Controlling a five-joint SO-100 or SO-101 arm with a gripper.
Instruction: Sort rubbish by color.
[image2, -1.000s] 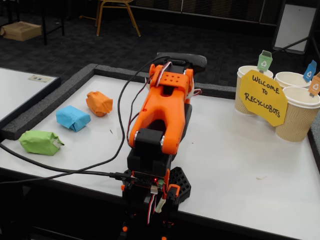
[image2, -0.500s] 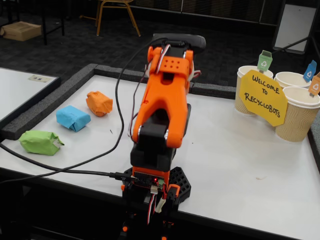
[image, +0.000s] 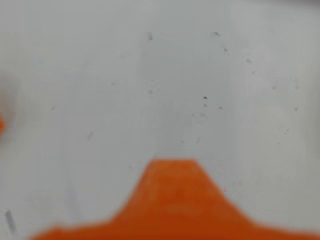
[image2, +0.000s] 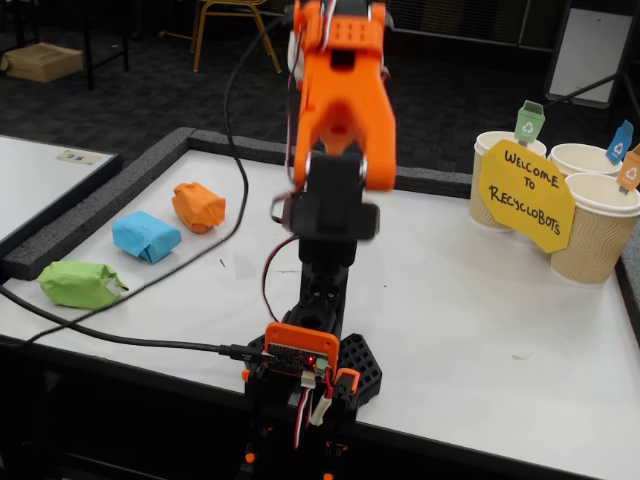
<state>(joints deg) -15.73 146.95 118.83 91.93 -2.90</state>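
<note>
Arm raised above the white worktop (image2: 470, 310)

Crumpled orange paper wad (image2: 198, 206), light blue wad (image2: 146, 236) and light green wad (image2: 80, 284) lie in a row at left in the fixed view; end effector (image: 172, 200) blurred, perhaps together, I cannot tell.

Looking down on a white table (image: 210, 75) flecked with dark specks, a blurred orange gripper (image: 172, 200) part rising from the bottom edge, jaws not discernible.

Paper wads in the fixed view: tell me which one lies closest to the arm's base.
The green wad, at the table's front left edge. The blue wad and orange wad sit farther back.
</note>
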